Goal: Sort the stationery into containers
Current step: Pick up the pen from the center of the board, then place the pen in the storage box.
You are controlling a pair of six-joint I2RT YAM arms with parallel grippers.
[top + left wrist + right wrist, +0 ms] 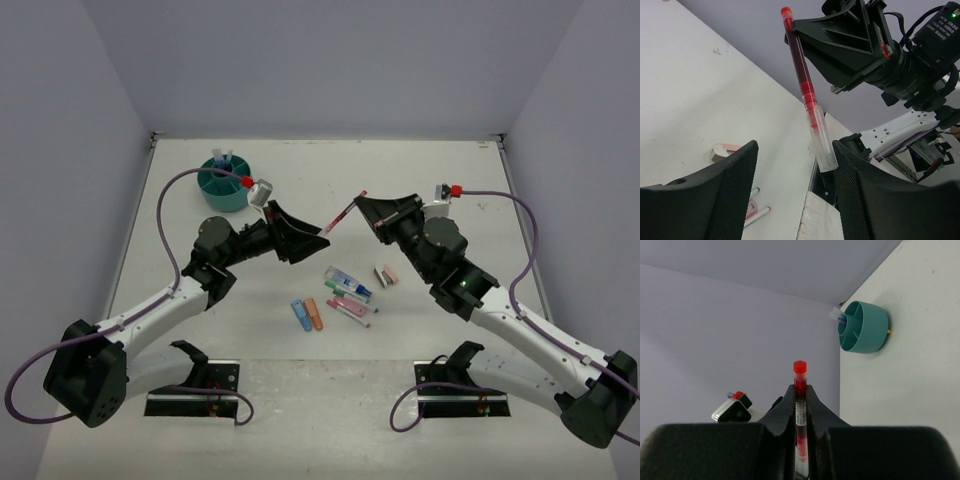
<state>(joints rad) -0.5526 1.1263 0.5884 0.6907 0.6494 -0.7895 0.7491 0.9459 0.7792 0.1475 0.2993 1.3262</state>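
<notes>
Stationery (347,292), top view: the loose pieces lie clustered on the table (450,170) between the two arms. The teal tub (222,186) stands at the far left, well apart from them, with a few items already upright in it. One red pen (345,213) is held tilted in the air between the right gripper (362,204) and the left gripper (322,236). This arrangement reads as a hand-over, since the tub is on the left arm's side.

Left wrist view: the left gripper (795,147) is released, with one finger on either side of the pen's clear lower end. That end lies close to one finger, but contact cannot be confirmed. The right gripper (799,30) clamps the pen near its red cap, which leaves the lower length free for the other arm.

Right wrist view: the right gripper (800,390) is clenched on the red pen (799,371), red cap topmost. The teal tub (867,332) shows beyond it on the table, with one clear-capped item in a compartment.
</notes>
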